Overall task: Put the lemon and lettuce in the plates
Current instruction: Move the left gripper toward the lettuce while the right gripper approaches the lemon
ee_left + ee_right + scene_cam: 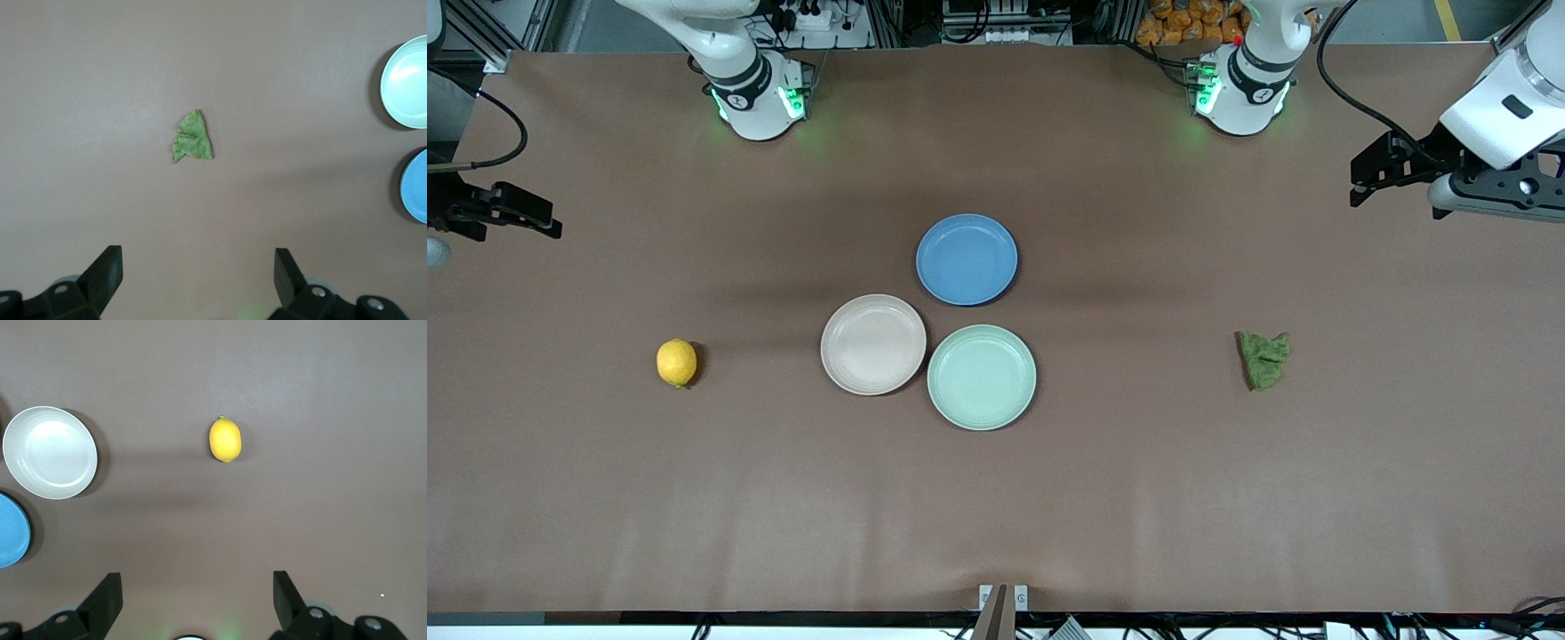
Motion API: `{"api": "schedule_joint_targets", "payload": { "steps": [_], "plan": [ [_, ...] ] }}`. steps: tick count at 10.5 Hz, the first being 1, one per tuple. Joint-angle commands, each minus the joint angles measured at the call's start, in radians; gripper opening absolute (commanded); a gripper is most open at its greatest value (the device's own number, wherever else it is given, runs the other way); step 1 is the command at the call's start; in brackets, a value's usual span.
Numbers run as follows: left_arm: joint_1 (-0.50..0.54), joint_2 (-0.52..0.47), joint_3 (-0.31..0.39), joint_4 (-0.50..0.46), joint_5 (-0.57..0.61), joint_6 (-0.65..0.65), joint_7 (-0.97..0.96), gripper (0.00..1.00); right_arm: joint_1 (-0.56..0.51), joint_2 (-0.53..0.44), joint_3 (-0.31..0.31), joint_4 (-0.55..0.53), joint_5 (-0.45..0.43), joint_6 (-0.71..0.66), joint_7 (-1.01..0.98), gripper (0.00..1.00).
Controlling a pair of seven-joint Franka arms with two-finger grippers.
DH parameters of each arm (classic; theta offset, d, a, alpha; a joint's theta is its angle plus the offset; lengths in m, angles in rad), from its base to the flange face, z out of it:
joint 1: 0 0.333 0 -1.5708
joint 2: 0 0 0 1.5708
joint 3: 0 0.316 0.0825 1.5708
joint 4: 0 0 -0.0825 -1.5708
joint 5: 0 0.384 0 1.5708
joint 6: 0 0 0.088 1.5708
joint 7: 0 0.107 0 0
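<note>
Nothing has been picked up yet: the lemon [677, 363] lies on the brown surface [1138, 480] toward the right arm's end, well apart from the plates, and the lettuce [1264, 358] lies toward the left arm's end, equally alone. The beige-pink plate [872, 344] and the mint plate [981, 377] sit touching in the middle, both bare, with a blue plate [967, 259] just beside them, farther from the front camera.

Both arms hang high at the edges. The left hand [199, 280] is spread wide and holds nothing, the lettuce in plain sight below it; the right hand [197, 600] is just as wide and empty, above the lemon.

I'd say the step is the first reach. The right hand ought to come straight down and close across the lemon's narrow waist, since a smooth oval will likely roll off a glancing touch. The left hand should pinch the lettuce at its crumpled thick part, low to the surface. The blue plate is the one to avoid
</note>
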Motion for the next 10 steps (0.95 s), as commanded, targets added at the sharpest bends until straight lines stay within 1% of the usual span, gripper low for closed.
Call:
{"api": "schedule_joint_targets", "payload": {
  "steps": [1, 4, 7, 9, 10],
  "plan": [
    [0.003, 0.006, -0.003, 0.01, 0.003, -0.014, 0.015, 1.0, -0.017, -0.012, 0.01, -0.009, 0.017, -0.006, -0.001, 1.0],
    [0.003, 0.015, -0.003, 0.01, 0.003, -0.014, 0.012, 1.0, -0.017, -0.012, 0.008, -0.011, 0.017, -0.006, -0.001, 1.0],
    [0.005, 0.062, -0.001, 0.013, -0.032, -0.013, -0.001, 1.0, -0.022, -0.01, 0.008, -0.018, 0.017, 0.0, -0.003, 1.0],
    [-0.003, 0.178, -0.003, 0.015, -0.018, -0.002, 0.0, 1.0, -0.023, -0.01, 0.008, -0.034, 0.018, 0.014, -0.001, 1.0],
    [-0.001, 0.223, -0.003, 0.032, -0.017, 0.024, 0.0, 1.0, -0.028, -0.01, 0.008, -0.047, 0.018, 0.028, -0.001, 1.0]
  ]
}}
